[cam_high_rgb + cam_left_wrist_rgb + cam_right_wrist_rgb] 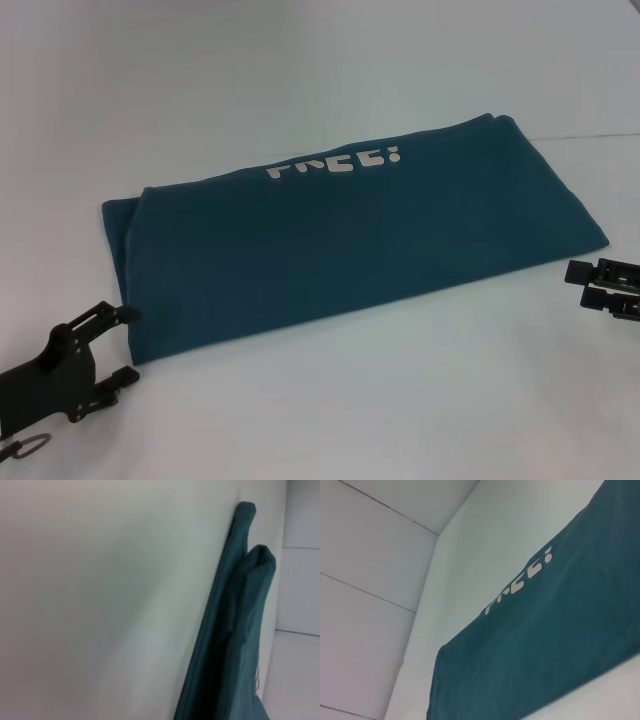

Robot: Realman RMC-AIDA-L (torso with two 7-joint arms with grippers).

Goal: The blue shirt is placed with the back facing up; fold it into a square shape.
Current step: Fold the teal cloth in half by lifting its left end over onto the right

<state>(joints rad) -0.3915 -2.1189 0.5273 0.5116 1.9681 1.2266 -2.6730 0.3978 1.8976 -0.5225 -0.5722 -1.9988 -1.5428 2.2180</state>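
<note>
The blue shirt (350,240) lies flat on the white desk (300,420) as a long band running from near left to far right, with part of its white lettering (338,162) showing along the far fold, so by my reading the lengthwise folds are done and the crosswise fold into a square is what remains. The left end effector (128,345) sits at the near-left corner with fingers spread and nothing between them, its upper tip just at the hem. The right end effector (572,285) waits just off the right end, apparently released though I cannot tell for sure; next, one short end needs pinching and carrying over to the other.
</note>
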